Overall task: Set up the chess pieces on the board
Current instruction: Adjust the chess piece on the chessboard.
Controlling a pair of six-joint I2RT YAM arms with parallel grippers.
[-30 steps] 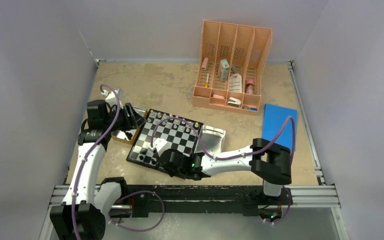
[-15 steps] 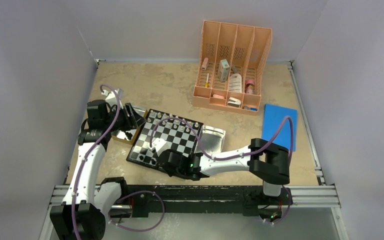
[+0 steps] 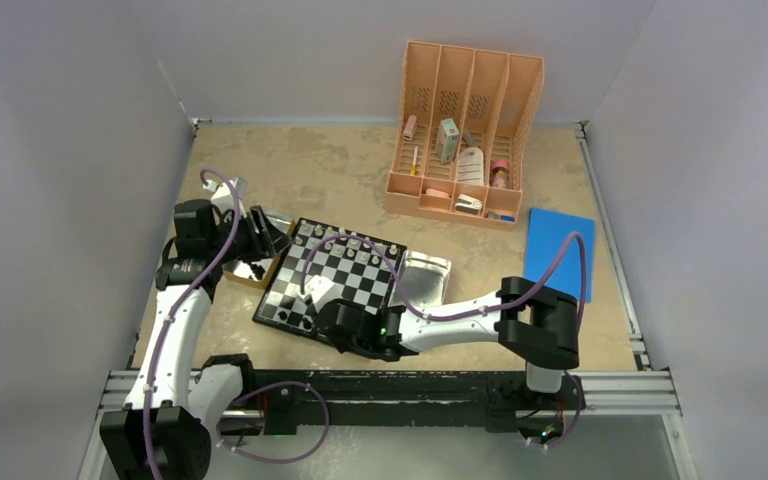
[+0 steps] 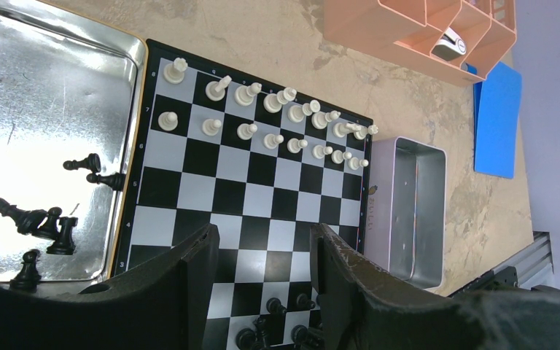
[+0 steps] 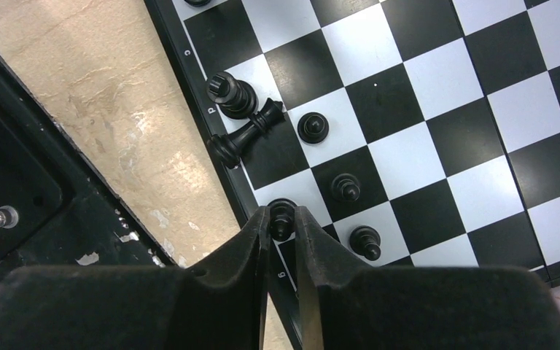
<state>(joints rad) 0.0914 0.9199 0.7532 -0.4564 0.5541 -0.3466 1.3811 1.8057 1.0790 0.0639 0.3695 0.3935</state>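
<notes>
Pale walls are closing in a mottled beige counter (image 3: pixel 310 170), and the board (image 3: pixel 360 270) is lying toward its near-left corner. The right gripper (image 5: pixel 281 219) is letting go of a black piece (image 5: pixel 283 208) upright on the board's last row, facing the counter's near edge, likely because black's back rank belongs there. Pawns (image 5: pixel 346 188) are standing just beside it and a toppled piece (image 5: pixel 244 135) is lying partly over the rim, so room is tight; the middle squares are offering space. White pieces (image 4: pixel 277 120) are filling the two far rows. The left gripper (image 4: pixel 262 251), fingers apart and empty, is hovering by the tray (image 4: pixel 51 95) holding spare black pieces (image 4: pixel 44 219), probably awaiting its turn.
</notes>
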